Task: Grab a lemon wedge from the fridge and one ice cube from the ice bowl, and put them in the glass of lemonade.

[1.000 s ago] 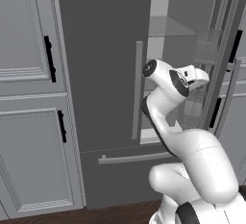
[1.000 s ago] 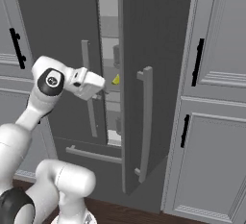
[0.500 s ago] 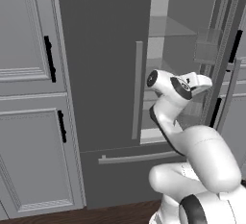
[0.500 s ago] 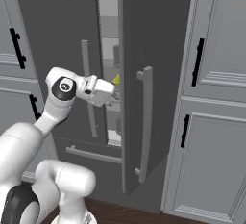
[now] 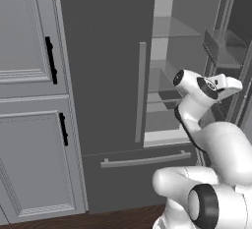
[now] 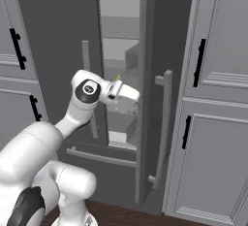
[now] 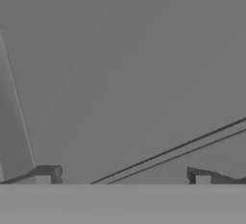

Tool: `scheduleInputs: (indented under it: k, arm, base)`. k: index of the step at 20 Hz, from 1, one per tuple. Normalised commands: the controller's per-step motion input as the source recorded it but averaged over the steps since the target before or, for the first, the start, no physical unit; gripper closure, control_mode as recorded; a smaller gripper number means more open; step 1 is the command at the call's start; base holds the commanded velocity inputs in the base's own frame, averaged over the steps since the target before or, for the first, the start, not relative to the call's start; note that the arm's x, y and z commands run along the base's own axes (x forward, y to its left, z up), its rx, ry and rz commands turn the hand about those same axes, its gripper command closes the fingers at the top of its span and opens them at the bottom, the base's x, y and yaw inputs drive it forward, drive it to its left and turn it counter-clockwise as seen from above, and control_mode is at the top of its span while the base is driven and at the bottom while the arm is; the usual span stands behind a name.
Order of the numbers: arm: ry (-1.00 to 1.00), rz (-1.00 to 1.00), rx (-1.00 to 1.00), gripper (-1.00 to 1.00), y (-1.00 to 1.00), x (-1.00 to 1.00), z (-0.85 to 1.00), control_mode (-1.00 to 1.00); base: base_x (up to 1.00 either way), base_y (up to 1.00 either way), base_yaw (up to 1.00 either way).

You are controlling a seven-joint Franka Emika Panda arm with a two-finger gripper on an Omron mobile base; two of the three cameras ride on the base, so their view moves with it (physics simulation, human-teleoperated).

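base views: behind arm, left and right, sharing the fridge (image 5: 108, 51) | hand view: close on grey surfaces

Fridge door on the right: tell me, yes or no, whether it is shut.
No, the fridge door stands ajar, showing pale shelves inside.

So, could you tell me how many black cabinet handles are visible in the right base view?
4. Two sit on the left cabinets, an upper handle and a lower handle. Two sit on the right cabinets, an upper handle and a lower handle. Others may lie outside the frame.

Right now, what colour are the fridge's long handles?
Silver-grey bars on the dark grey fridge; its handles show best in the right base view.
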Motion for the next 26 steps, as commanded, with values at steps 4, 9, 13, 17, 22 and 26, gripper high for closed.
scheduleInputs:
  k: [4, 9, 13, 17, 22, 26]
  arm:
    - [0.01, -0.12, 0.00, -1.00, -0.90, -0.19, 0.00, -1.00]
    - [0.00, -0.07, 0.00, -1.00, -0.75, -0.19, 0.00, -1.00]
    - [-0.10, 0.00, 0.00, -1.00, 0.58, -0.31, 0.00, -1.00]
    - [-0.20, -0.01, -0.02, -1.00, 1.00, -0.12, 0.22, -1.00]
    - [-0.39, -0.02, 0.18, -1.00, 0.99, 0.01, 0.12, -1.00]
    - [-0.39, 0.21, 0.68, -1.00, 0.63, 0.76, -0.03, -1.00]
  base:
    - [0.00, 0.00, 0.00]
    - [0.00, 0.00, 0.00]
    - [0.00, 0.00, 0.00]
    - [0.00, 0.00, 0.00]
    - [0.00, 0.00, 0.00]
    - [0.00, 0.00, 0.00]
